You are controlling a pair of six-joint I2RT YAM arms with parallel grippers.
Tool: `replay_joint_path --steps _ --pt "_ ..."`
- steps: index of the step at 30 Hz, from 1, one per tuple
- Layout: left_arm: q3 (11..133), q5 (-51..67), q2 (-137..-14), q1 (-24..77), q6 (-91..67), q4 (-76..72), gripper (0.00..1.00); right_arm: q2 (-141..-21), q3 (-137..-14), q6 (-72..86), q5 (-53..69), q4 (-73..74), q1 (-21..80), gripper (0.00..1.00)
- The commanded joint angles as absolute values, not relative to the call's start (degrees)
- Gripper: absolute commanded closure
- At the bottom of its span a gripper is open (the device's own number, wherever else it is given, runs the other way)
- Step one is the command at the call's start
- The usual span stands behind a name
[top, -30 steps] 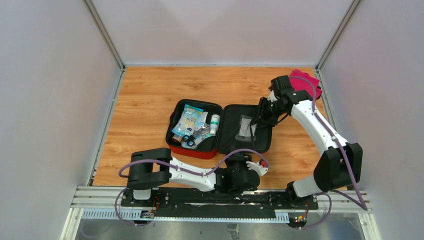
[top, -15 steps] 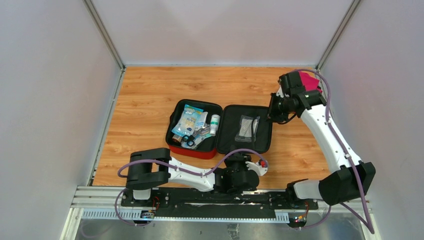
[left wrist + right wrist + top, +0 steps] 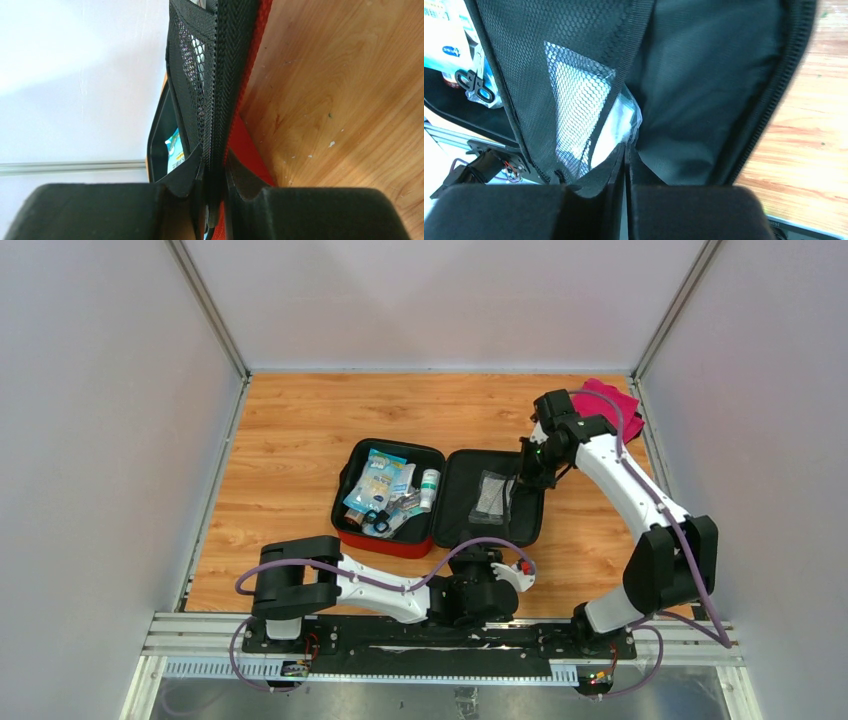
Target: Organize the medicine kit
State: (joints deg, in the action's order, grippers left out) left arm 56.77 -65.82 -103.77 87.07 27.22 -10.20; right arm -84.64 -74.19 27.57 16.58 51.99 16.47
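Observation:
The red medicine kit (image 3: 400,543) lies open on the wooden table, its black-lined lid (image 3: 470,525) flat on the right. My left gripper (image 3: 482,552) is shut on the zip edge (image 3: 227,75) at the lid's near side, as the left wrist view (image 3: 215,172) shows. My right gripper (image 3: 527,468) is over the lid's far right part. Its jaws are shut (image 3: 625,150), with the tips at the edge of a clear packet (image 3: 616,125) that lies half under the lid's mesh pocket (image 3: 539,60). The packet also shows in the top view (image 3: 490,495).
The kit's base holds blue-and-white packets (image 3: 378,480), a small white bottle (image 3: 430,487) and black scissors (image 3: 377,521). A magenta folded cloth (image 3: 612,400) lies in the far right corner. Grey walls close in the table on three sides.
My right gripper pulled back to the right, off the lid, and has come back over the lid's far right part. The left arm and the kit have not moved.

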Motion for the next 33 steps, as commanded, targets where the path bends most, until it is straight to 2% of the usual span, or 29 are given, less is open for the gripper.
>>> replay_joint_path --steps 1,12,24,30,33 --pt "56.51 -69.4 -101.63 86.99 26.07 -11.72 0.87 -86.59 -73.34 28.15 19.16 51.13 19.06 0.93" --pt "56.54 -69.7 -101.56 87.01 26.2 -11.72 0.87 -88.31 -72.88 28.66 22.91 45.73 21.28 0.93" --pt "55.43 -70.28 -99.86 86.92 24.27 -11.69 0.85 -70.44 -76.01 27.05 -3.86 49.74 21.18 0.86" --pt "54.48 -70.3 -96.22 86.31 20.38 -11.49 0.8 -60.67 -74.29 27.52 -8.42 46.06 21.17 0.85" --pt "53.78 -70.0 -93.03 85.24 17.14 -10.76 0.74 -58.0 -73.06 28.49 -9.55 45.16 21.18 0.85"
